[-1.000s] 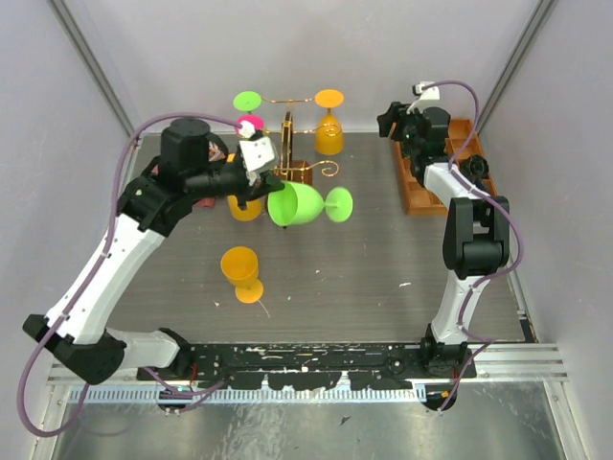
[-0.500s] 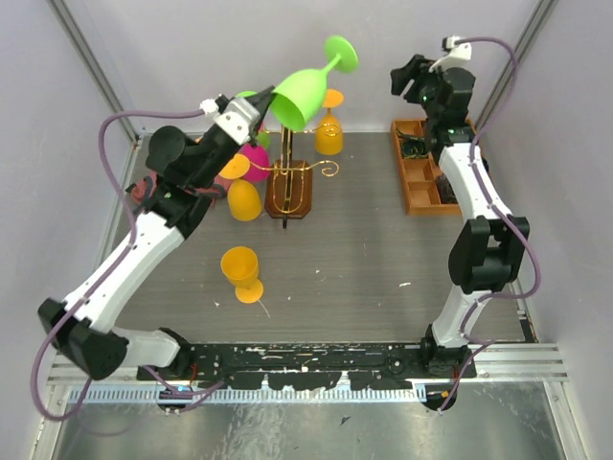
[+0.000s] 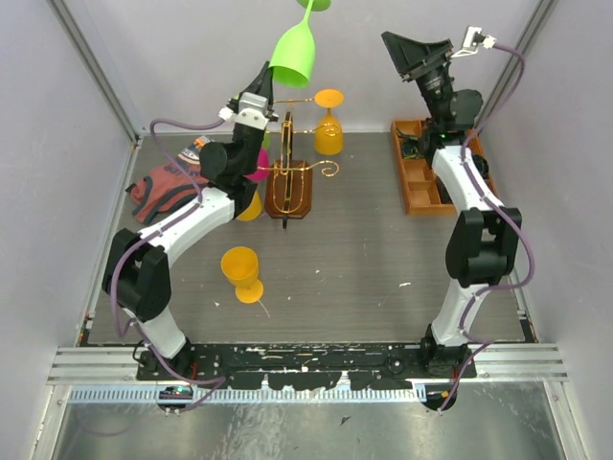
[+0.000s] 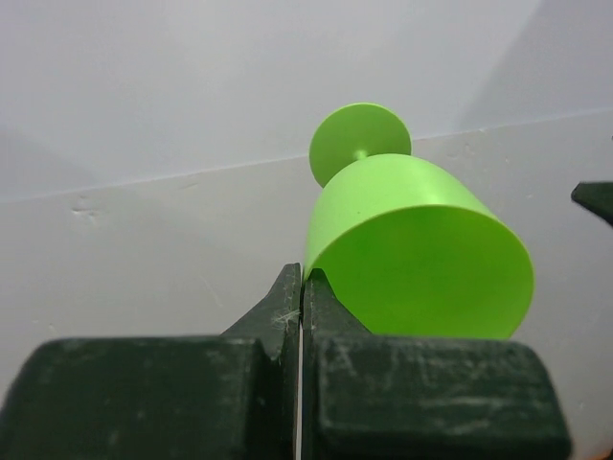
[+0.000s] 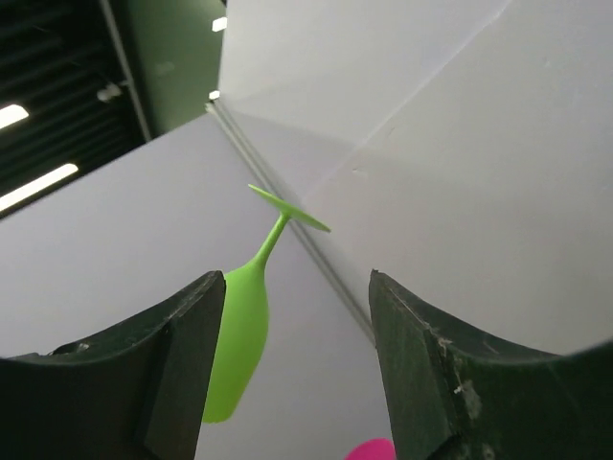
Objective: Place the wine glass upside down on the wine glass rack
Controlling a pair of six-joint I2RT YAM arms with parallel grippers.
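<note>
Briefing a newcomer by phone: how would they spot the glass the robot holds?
Find the gold wire rack at the back of the table. Above it, the left gripper pinches the rim of a glass held high, foot uppermost. It is a green glass, and the only one gripped.

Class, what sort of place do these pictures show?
Probably a robot test cell: white panel walls enclose the table, two arms are bolted to a metal rail, coloured wine glasses serve as props.

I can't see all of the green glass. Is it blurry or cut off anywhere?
Top view: the green glass is sharp, but the top edge cuts through its foot. Left wrist view: sharp, foot showing. Right wrist view: sharp, partly behind a dark jaw.
</note>
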